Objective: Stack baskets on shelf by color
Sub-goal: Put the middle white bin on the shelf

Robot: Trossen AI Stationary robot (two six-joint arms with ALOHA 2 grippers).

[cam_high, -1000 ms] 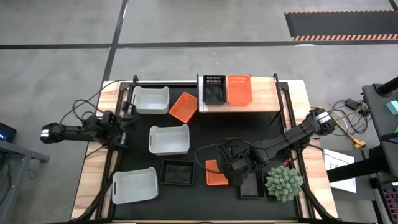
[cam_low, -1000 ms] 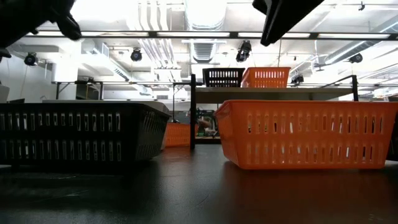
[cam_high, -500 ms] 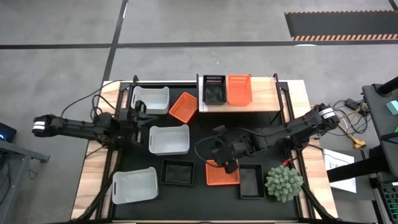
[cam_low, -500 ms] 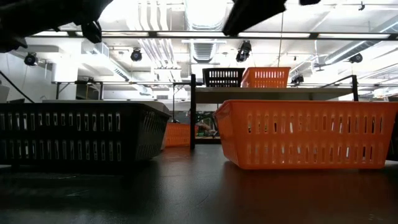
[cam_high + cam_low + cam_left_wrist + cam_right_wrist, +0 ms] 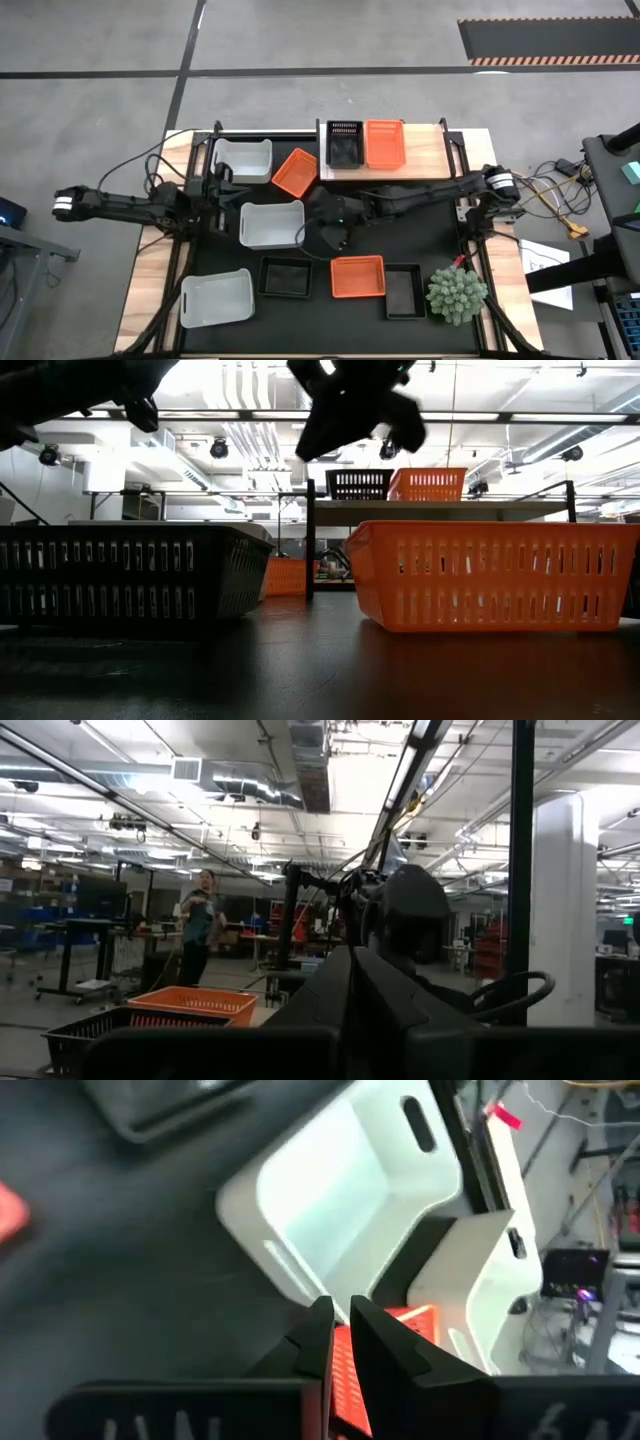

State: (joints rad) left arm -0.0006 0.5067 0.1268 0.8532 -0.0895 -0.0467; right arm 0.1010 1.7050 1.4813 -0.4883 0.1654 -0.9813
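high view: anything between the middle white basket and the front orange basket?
Yes. In the high view the right gripper hangs over the mat between the middle white basket and the front orange basket; beneath it, only bare black mat.

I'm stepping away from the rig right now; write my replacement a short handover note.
Right gripper: shut and empty, mid-table beside the middle white basket.
Left gripper: waiting at the table's left side.
Done: one black basket and one orange basket sit side by side on the shelf.
Left: three white baskets, two black ones at the front, the front orange basket and the tilted orange basket beside the shelf remain on the mat.
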